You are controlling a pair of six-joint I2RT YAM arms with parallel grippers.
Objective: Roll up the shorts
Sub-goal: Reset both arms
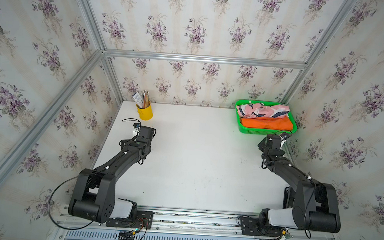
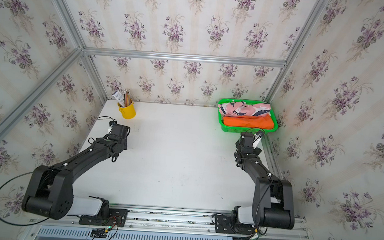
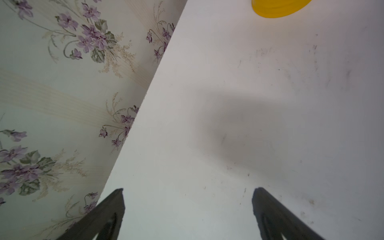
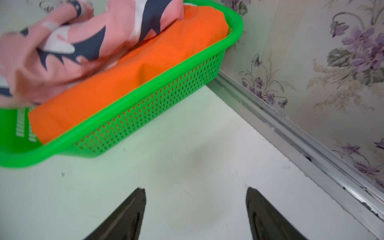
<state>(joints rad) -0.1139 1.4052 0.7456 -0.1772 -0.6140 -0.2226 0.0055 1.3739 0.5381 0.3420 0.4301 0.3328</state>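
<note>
Pink whale-print shorts (image 1: pixel 263 109) and orange shorts (image 1: pixel 267 123) lie bundled inside the green basket (image 1: pixel 264 131), with the right gripper (image 4: pixel 195 189) just before it and the left gripper (image 3: pixel 189 188) well apart, both wide and empty; rolling appears complete, so the next move is judged a clear withdrawal.

Both top views are bright and evenly lit. The light is soft and diffuse and leaves only faint shadows on the white bench (image 1: pixel 195 160). The wide lens splays the metal frame rails (image 1: pixel 203 58) outward and stretches the wallpaper (image 1: pixel 15 64) toward the edges. In the left wrist view a pale grey shadow with soft edges lies on the bench, and the yellow cup (image 3: pixel 278 8) is slightly out of focus. In the right wrist view the green basket (image 4: pixel 145 116) casts a green tint onto the bench. There the pink shorts (image 4: pixel 83 47) are smeared by blur, while the orange shorts (image 4: pixel 124 83) look strongly saturated. The dark jaws in both wrist views show little detail.
</note>
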